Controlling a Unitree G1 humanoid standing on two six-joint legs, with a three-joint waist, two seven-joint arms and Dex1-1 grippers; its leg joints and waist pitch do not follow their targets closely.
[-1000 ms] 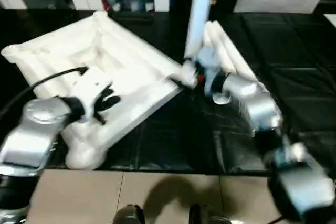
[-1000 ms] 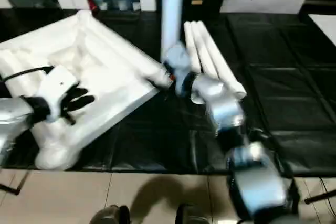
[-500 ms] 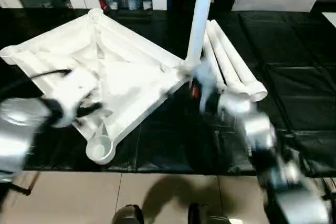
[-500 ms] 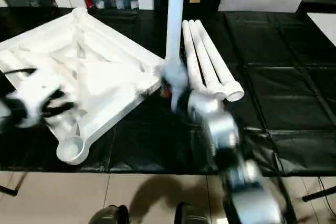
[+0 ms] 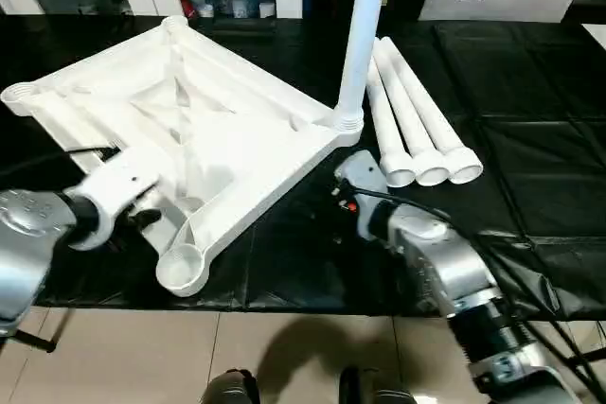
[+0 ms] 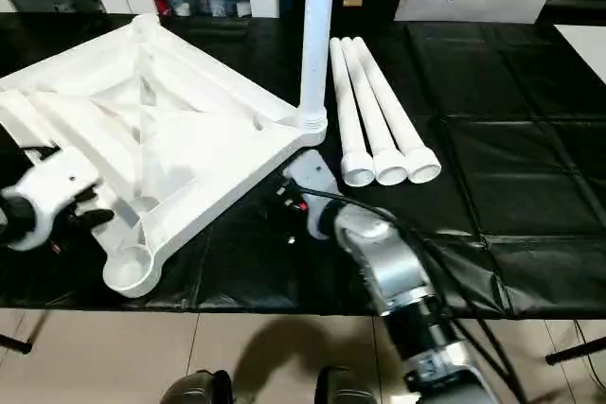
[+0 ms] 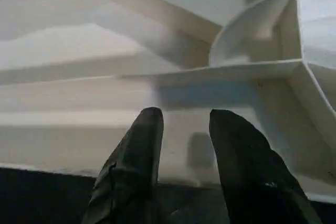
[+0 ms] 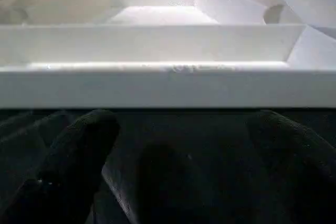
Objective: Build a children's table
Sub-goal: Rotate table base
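from my head cams the table top (image 5: 204,125) is lying upside down on the black counter (image 5: 530,120), ribs up, sitting at an angle. one leg (image 5: 360,35) stands upright in the corner socket nearest my right arm, and three loose legs (image 5: 417,115) lie side by side just beside that corner. left tool (image 5: 142,218) is at the near edge of the top, right tool (image 5: 348,169) sits on the counter near the socketed corner.

left wrist cam: my fingers (image 7: 137,166) are apart with nothing between them, pointing at the top's rim and a round socket (image 7: 254,32).

right wrist cam: fingers (image 8: 79,161) spread wide, empty, facing the top's side wall (image 8: 157,87) over the black sheet.
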